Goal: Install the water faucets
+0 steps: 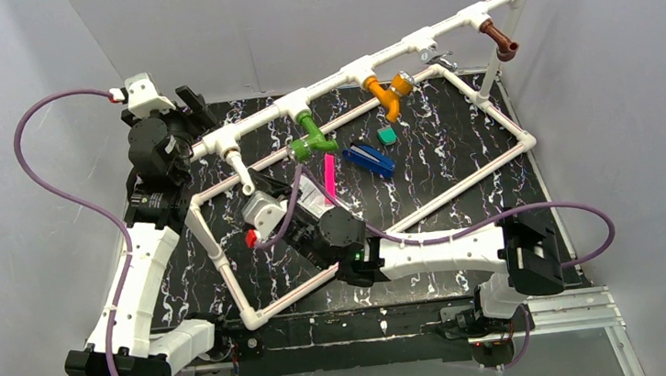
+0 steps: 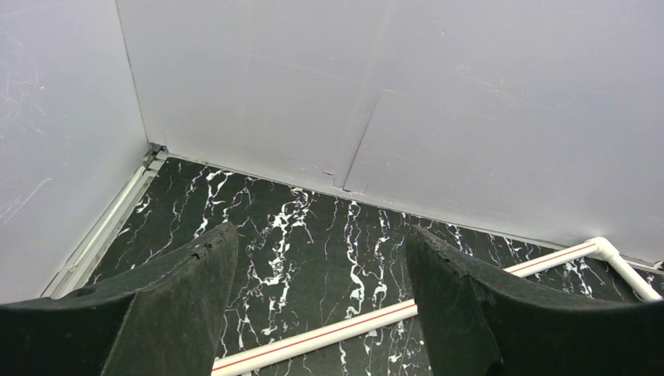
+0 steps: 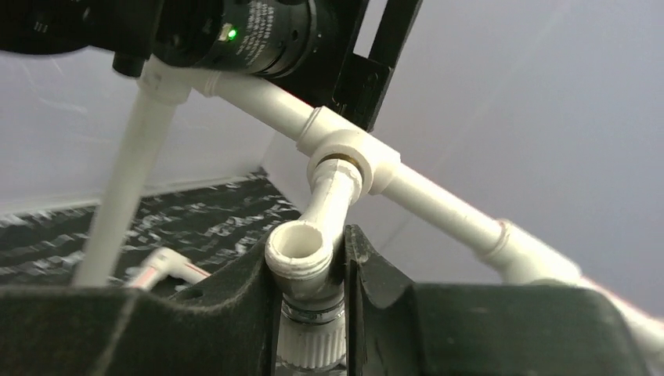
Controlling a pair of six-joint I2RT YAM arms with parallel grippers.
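My right claw (image 3: 310,270) is clamped on the white faucet (image 3: 300,249). Its rough, matte black pads pinch the smooth bent plastic body just above the ribbed knob. The faucet's stem meets a brass-ringed tee at the left end of the raised rail of the glossy white pipe frame (image 3: 438,205). The green faucet (image 1: 311,140), orange faucet (image 1: 385,96) and brown faucet (image 1: 501,41) hang from tees farther right. My left claw (image 2: 321,244) stands wide open, holding nothing, over the far-left corner of the black, white-veined table (image 2: 235,196).
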